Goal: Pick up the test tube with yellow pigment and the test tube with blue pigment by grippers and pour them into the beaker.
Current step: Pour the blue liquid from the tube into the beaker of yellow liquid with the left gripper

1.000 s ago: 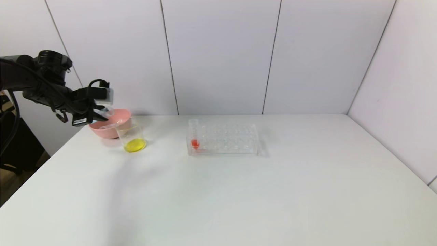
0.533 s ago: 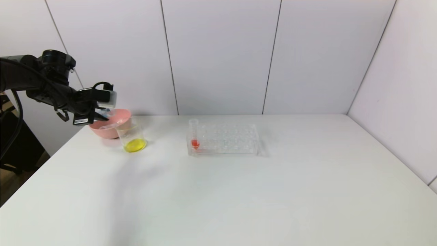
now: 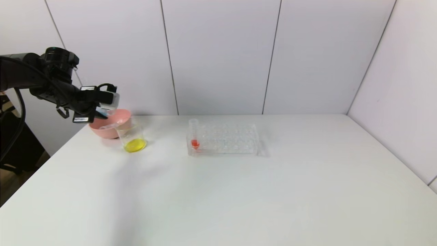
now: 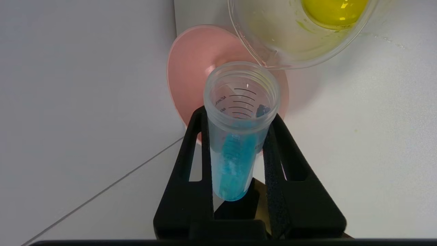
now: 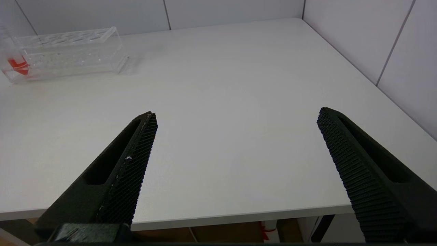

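Observation:
My left gripper (image 3: 102, 111) is shut on the test tube with blue pigment (image 4: 235, 150) and holds it in the air over the pink bowl (image 3: 111, 128), just back-left of the beaker (image 3: 131, 136). The tube is tipped, with its open mouth towards the beaker (image 4: 300, 37). Blue liquid lies along the tube's wall. The beaker holds yellow liquid at its bottom. No tube with yellow liquid shows. My right gripper (image 5: 237, 115) is open and empty, low over the table's front right edge, and is out of the head view.
A clear plastic rack (image 3: 225, 139) stands mid-table with one red-orange tube (image 3: 194, 135) at its left end; it also shows in the right wrist view (image 5: 68, 51). A clear tube-like shape (image 3: 107, 126) lies at the bowl's front rim. Walls close the back and right.
My left gripper has stayed in about the same place but turned slightly, tipping the blue tube further. The beaker, bowl and rack have not moved.

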### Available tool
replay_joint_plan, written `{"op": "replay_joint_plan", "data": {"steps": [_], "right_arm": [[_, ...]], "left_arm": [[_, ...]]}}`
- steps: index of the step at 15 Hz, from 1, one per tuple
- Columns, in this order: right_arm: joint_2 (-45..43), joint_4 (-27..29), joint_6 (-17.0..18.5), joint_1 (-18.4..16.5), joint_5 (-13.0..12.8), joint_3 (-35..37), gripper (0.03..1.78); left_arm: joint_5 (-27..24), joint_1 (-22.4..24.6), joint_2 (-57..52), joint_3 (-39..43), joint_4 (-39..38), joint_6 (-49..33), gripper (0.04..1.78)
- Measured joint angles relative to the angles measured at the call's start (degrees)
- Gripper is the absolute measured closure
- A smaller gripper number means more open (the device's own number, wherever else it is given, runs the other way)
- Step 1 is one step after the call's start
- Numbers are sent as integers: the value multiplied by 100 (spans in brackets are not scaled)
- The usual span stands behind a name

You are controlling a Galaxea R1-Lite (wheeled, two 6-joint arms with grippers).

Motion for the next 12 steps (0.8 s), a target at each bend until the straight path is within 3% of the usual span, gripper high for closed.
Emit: {"op": "replay_joint_plan", "data": {"steps": [12], "right_arm": [[0, 2, 0, 0, 0, 0, 10]], "left_arm": [[322, -194, -127, 4, 1, 444, 138]]}}
